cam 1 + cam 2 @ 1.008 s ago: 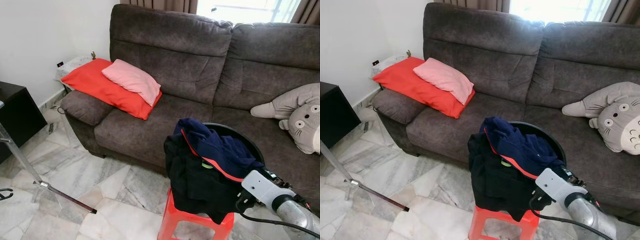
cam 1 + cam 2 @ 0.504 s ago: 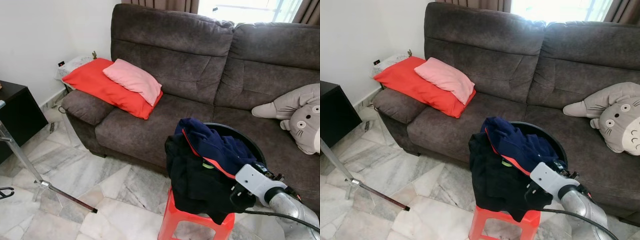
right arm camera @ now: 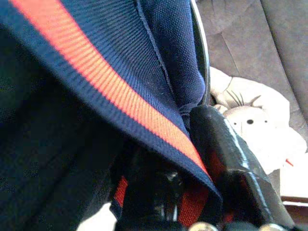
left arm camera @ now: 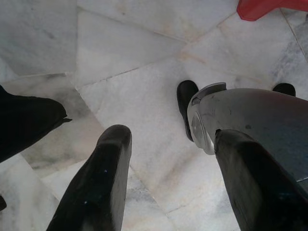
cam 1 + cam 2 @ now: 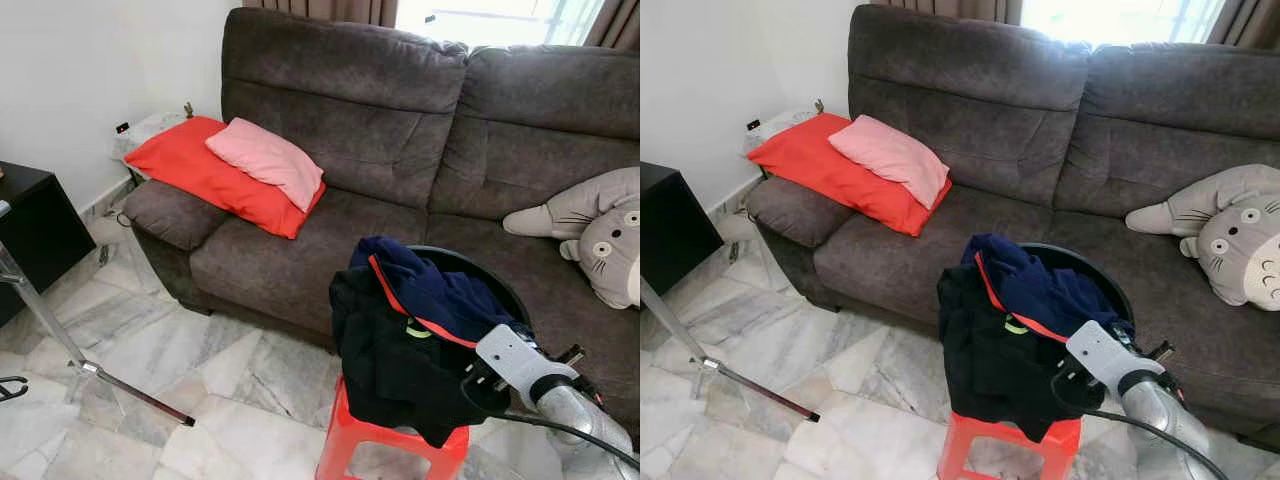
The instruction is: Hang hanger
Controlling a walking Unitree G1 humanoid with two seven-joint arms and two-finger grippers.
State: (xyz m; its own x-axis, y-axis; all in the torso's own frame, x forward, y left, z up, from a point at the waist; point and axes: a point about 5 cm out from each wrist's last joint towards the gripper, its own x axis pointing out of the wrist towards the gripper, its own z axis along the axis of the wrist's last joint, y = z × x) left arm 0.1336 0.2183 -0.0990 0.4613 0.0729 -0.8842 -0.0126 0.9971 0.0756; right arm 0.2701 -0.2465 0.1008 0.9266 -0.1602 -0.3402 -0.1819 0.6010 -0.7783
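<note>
2 black fingers [image 3: 231,159] of the right tool [image 3: 192,187] pinch the navy garment [image 5: 420,320] heaped on the red stool [image 5: 350,445].

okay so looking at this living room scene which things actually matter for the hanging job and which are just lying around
Part of the job:
- navy and black clothes piled in the black basket on the red stool
- right tool, pushed in among the clothes
- left tool, open, over the floor

Just lying about:
- sofa
- red cushion
- pink pillow
- grey plush toy
</note>
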